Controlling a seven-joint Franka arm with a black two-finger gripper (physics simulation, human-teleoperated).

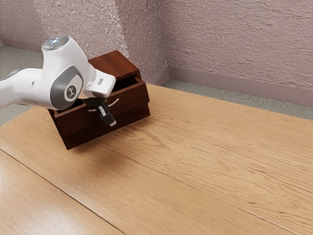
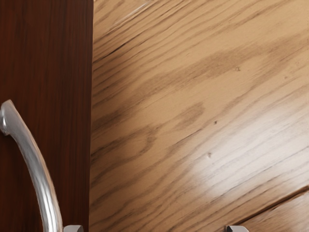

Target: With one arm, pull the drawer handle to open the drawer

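A dark brown wooden cabinet (image 1: 115, 63) stands at the back of the table, toward the exterior view's left. Its drawer front (image 1: 124, 105) sits a little forward of the body, with a dark gap along the top. A curved silver handle (image 1: 111, 103) (image 2: 30, 159) is fixed to the front. My black gripper (image 1: 106, 116) (image 2: 154, 229) hangs right in front of the drawer, just below the handle. In the wrist view the two fingertips (image 2: 73, 228) stand far apart, with bare table between them. The handle runs just outside one fingertip, not between the two. The gripper is open.
The light wooden table (image 1: 205, 156) stretches wide toward the exterior view's right and front. A rough pink wall (image 1: 234, 34) with a baseboard runs behind it. My white arm (image 1: 44, 85) covers the cabinet's left part.
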